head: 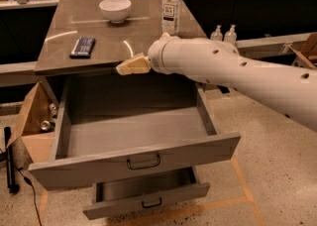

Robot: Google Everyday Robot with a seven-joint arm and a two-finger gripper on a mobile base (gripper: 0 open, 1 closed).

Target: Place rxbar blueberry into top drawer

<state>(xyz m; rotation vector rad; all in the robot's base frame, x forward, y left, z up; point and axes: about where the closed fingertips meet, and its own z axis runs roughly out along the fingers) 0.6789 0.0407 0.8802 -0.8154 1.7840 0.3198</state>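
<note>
The rxbar blueberry [82, 46] is a small dark flat bar lying on the left part of the grey countertop [119, 46]. The top drawer [133, 136] is pulled wide open below the counter, with a dark bar handle on its front, and nothing shows inside it. My gripper [125, 68] has cream-coloured fingers and hangs at the counter's front edge, above the back of the open drawer, to the right of and nearer than the bar. It holds nothing that I can see. The white arm reaches in from the right.
A white bowl [115, 9] and a clear water bottle [171, 4] stand at the back of the counter. The smaller lower drawer [148, 195] is also pulled out. A cardboard box [34, 121] with cans sits on the floor at the left. Two small bottles [223, 34] stand behind on the right.
</note>
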